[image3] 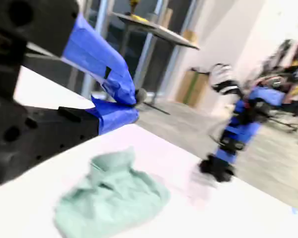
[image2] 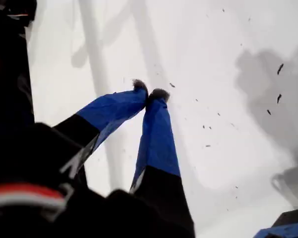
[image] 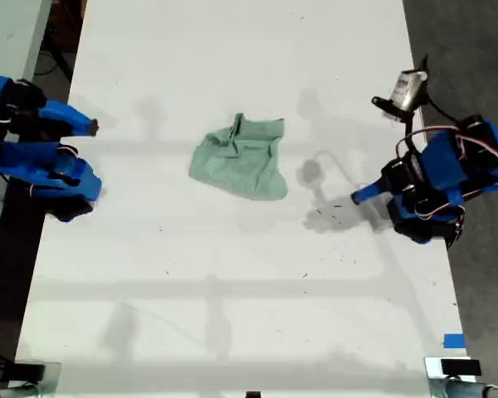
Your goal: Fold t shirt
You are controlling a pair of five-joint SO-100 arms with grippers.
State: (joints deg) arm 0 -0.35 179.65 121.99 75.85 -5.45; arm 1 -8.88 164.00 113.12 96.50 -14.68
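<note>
Near the middle of the white worktop, slightly toward its far end in the exterior view, lies the t shirt, a pale mint-green bundle, wrinkled and loosely crumpled, touched by neither arm. At the exterior view's right, my first claw points over bare, speckled worktop, its blue-taped tips pressed together on nothing. At the exterior view's left, well apart from the cloth, my second claw hangs above the worktop edge; its tips look clenched and empty, though that wrist view is blurred.
</note>
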